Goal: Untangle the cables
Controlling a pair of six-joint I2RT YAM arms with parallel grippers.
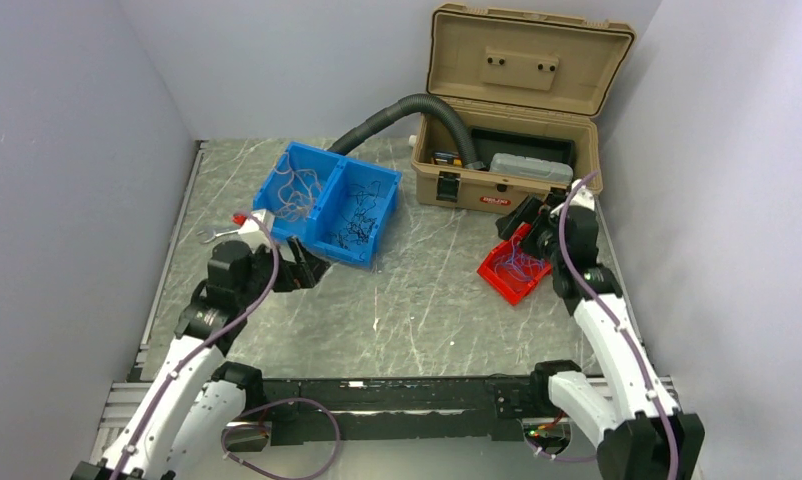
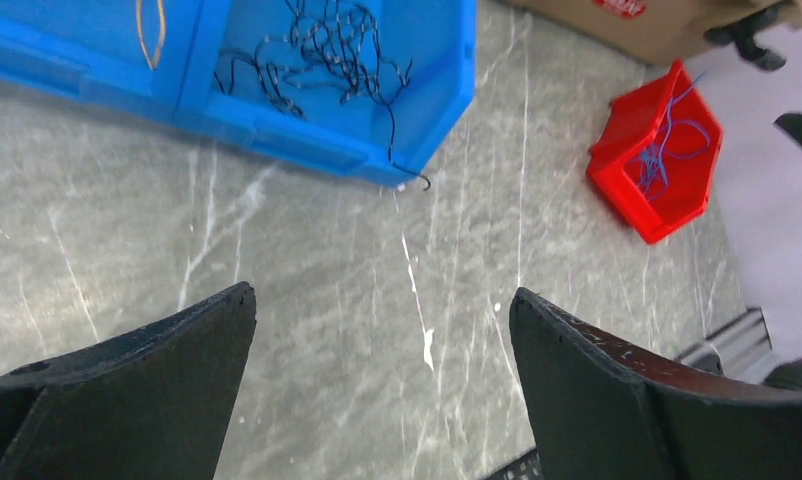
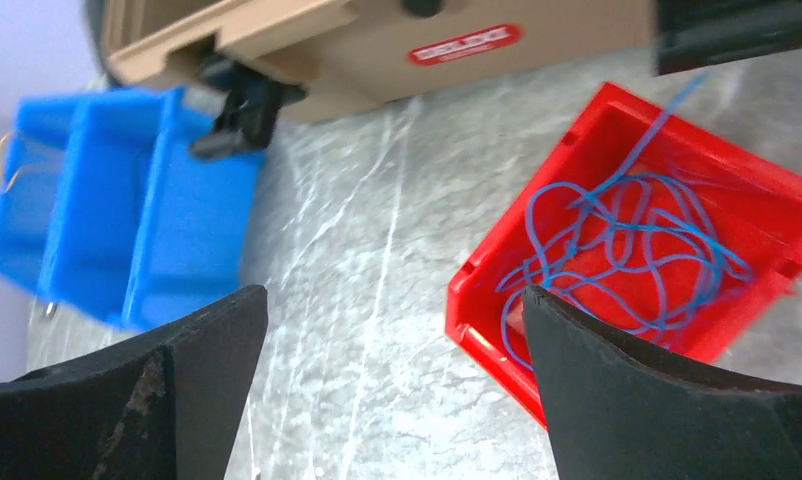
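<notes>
The grey marbled table (image 1: pixel 427 310) fills the middle of the overhead view. At its far edge, in the upper right of the frame, a tan case (image 1: pixel 532 60) stands with its lid thrown back. A fat black hose (image 1: pixel 397 112) arcs out of the case toward the upper middle.

The left arm (image 1: pixel 192 350) rises from the lower left corner and the right arm (image 1: pixel 607 330) from the lower right. A blue bin (image 1: pixel 332 195) with two compartments sits left of centre. A smaller red bin (image 1: pixel 497 278) sits right of centre, just in front of the case.

The left gripper (image 1: pixel 307 262) is at the near edge of the blue bin. In its wrist view the fingers stand spread wide, with only bare table between them. The right gripper (image 1: pixel 532 228) hangs over the red bin, between it and the case. Its jaws are also wide apart and pinch nothing.

The cables (image 3: pixel 627 240) lie in the bins by colour:
- The blue cables (image 2: pixel 662 150) are looped in the red bin, and one strand pokes up past its far wall.
- The black cables (image 2: pixel 317 50) are heaped in the blue bin's right-hand compartment, and one droops over the near wall to the table.
- The whitish cables (image 1: pixel 299 190) fill the left-hand compartment.
- A yellow cable (image 2: pixel 152 30) shows at the top left of the left wrist view.
</notes>
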